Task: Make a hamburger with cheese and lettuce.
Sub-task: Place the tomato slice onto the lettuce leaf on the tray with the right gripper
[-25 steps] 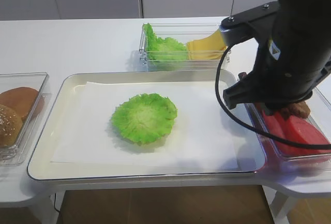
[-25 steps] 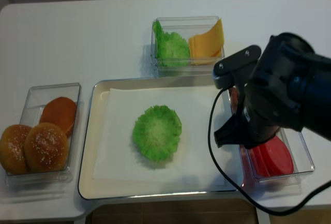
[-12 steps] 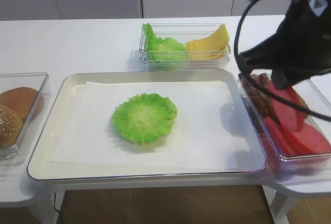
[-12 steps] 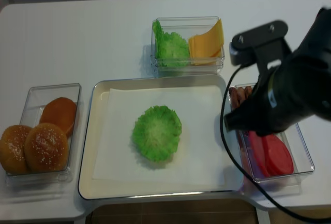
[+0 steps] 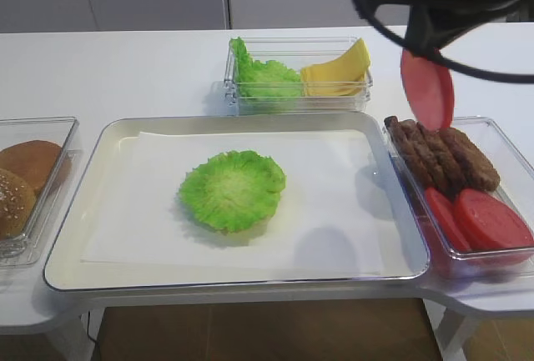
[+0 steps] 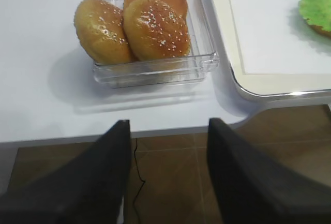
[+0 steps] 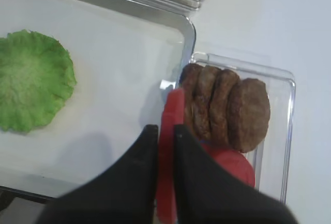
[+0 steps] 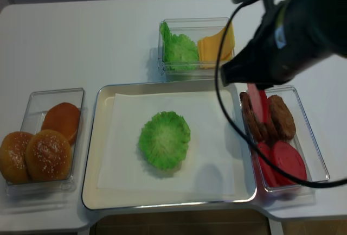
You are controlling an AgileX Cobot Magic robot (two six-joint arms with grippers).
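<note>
The hamburger is a ruffled green lettuce leaf (image 5: 233, 189) on top of something brown on the white paper in the tray (image 5: 108, 140); it also shows in the realsense view (image 8: 164, 139) and the right wrist view (image 7: 31, 79). My right gripper (image 7: 164, 127) is shut on a red round slice (image 5: 427, 87), held on edge in the air above the patties at the tray's right rim. The cheese (image 5: 338, 73) stands in the back container beside more lettuce (image 5: 265, 76). My left gripper (image 6: 165, 167) is open and empty, off the table's front edge near the buns.
A clear box of brown buns (image 6: 137, 25) sits left of the tray. The right container (image 5: 511, 148) holds several dark patties (image 5: 442, 157) and red slices (image 5: 480, 219). My right arm (image 8: 293, 29) hangs high over the back right.
My right gripper has risen out of the right container with a red slice in it and moved back. The patties and remaining slices have come into view. The lettuce leaf has not moved.
</note>
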